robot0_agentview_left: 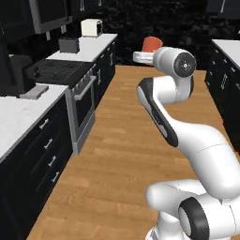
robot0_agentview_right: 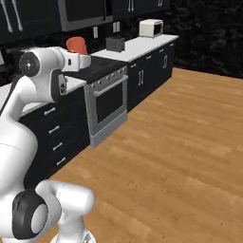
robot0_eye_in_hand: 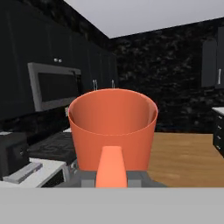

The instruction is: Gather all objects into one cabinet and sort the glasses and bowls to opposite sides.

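Observation:
A red mug [robot0_eye_in_hand: 112, 127] stands upright close before the hand camera, its handle turned toward the lens, and my gripper [robot0_eye_in_hand: 112, 178] is shut on that handle. In the left base view the red mug [robot0_agentview_left: 151, 44] sits on top of the hand, raised high over the wooden floor in the middle of the kitchen. From the right base view the red mug [robot0_agentview_right: 76, 45] shows just above my gripper [robot0_agentview_right: 81, 60], level with the counter tops. The other cups and the bowl are out of view.
A black counter run with white tops [robot0_agentview_left: 23, 110], a stove [robot0_agentview_left: 77, 93], a dark toaster [robot0_agentview_left: 69, 44] and a white microwave [robot0_agentview_left: 92, 27] lines the left side. Another counter [robot0_agentview_left: 227, 49] stands at the right. Wooden floor [robot0_agentview_right: 180, 137] lies open between them.

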Robot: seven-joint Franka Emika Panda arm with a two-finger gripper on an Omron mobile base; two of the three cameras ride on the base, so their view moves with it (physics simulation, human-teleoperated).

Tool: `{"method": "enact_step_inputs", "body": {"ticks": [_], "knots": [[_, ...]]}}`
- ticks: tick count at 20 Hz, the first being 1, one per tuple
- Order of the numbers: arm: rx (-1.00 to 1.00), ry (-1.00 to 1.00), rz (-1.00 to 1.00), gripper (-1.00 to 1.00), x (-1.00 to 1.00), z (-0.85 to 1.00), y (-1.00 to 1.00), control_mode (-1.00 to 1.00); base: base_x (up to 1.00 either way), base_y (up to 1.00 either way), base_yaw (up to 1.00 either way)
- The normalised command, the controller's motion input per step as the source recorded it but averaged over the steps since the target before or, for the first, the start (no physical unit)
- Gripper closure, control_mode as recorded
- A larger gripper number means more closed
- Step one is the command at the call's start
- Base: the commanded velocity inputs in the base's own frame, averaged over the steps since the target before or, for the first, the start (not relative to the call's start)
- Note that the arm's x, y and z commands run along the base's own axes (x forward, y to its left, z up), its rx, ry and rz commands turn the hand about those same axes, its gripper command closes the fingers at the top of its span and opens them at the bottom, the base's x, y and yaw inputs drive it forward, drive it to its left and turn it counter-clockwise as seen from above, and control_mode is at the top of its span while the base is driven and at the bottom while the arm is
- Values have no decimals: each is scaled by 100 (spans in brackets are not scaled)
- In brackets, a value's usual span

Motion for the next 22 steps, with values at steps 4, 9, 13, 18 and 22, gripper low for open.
{"method": "enact_step_inputs", "body": {"ticks": [4,9,13,18,22], "knots": [[0,0,0,100,0,0,0,100,28,-43,-56],[0,0,0,100,0,0,0,100,57,-6,-33],[0,0,0,100,0,0,0,100,100,14,-16],[0,0,0,100,0,0,0,100,100,32,-9],[0,0,0,100,0,0,0,100,100,32,-4]]}}
